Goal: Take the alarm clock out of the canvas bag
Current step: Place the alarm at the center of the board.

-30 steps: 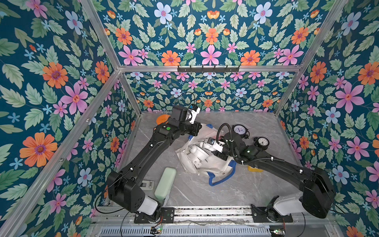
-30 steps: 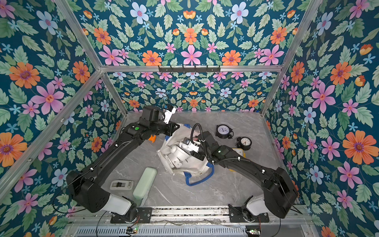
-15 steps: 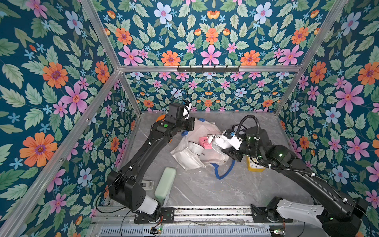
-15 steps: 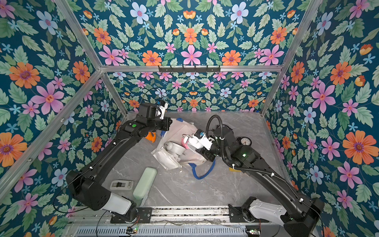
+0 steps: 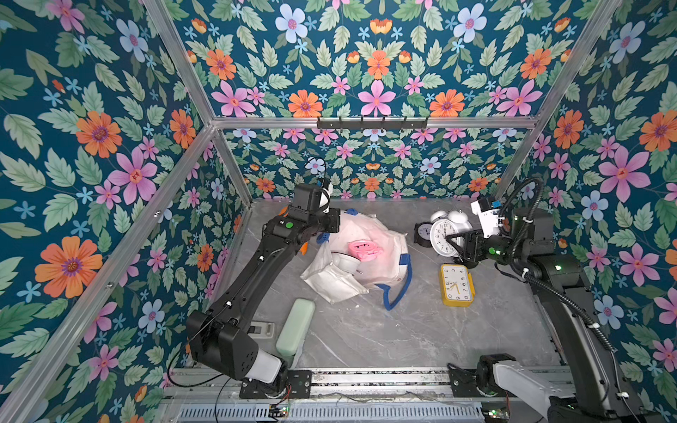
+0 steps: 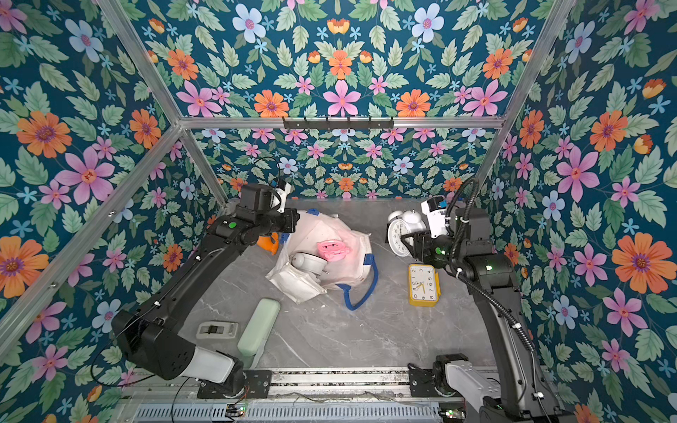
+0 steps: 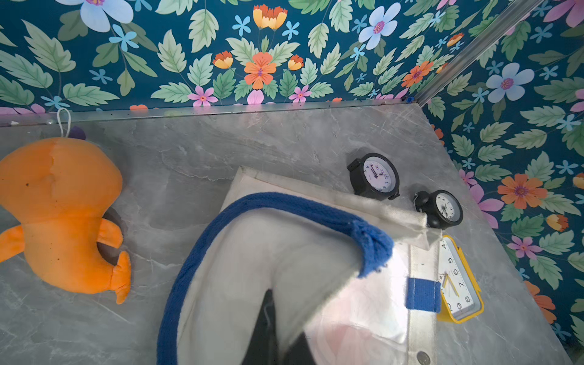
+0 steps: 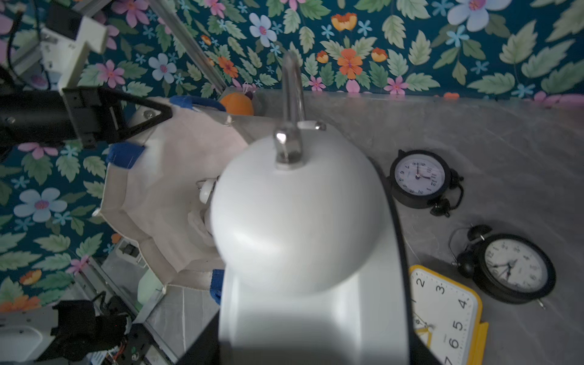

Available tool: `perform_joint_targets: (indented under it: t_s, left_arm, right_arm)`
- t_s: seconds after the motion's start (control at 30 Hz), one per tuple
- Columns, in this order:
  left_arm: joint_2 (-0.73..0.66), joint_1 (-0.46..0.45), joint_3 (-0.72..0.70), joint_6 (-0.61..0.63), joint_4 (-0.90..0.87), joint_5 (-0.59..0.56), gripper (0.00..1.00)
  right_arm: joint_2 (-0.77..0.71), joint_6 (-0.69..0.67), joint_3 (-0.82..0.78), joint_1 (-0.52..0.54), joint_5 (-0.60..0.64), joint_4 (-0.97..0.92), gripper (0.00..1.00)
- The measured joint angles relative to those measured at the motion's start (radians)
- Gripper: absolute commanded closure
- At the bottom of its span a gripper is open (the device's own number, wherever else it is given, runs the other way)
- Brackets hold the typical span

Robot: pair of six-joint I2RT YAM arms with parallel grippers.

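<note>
**While my left pinches the bag: white clock out, held in my right**

Because the clock's bell and housing fill my right wrist view, I cannot see my own fingers there. Both top views show my right gripper clamped on the rim of the white alarm clock. The clock is out of the canvas bag and well apart from it, over the far right of the table.

My left gripper is closed tight on the bag's rim beside a blue corner tab. In the left wrist view, cloth drapes over the fingers and only a dark sliver shows.

The bag lies slumped mid-table with its mouth open. A pink clock sits inside, and a second white clock is partly under a fold. The bag's blue handle trails on the table.

- Yellow clock: face up, just beside the held clock.
- Black clock: half hidden behind the held one in the top views. The right wrist view shows another black clock.
- Orange plush: mostly behind my left arm in the top views.
- Green case: near my left base.
- Small grey item: beside the case, too small to identify.
</note>
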Motion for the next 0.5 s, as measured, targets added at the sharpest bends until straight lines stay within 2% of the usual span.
perform_joint_targets:
  t_s: [0.13, 0.5]
  left_arm:
    - [-0.02, 0.012, -0.011, 0.0, -0.005, 0.007, 1.0]
    - [-0.033, 0.032, -0.037, -0.008, -0.002, 0.039, 1.0]
  right_arm:
    - [0.057, 0.087, -0.056, -0.049, -0.034, -0.001, 0.68]
    - [0.237, 0.214, -0.224, -0.05, -0.074, 0.114, 0.69]
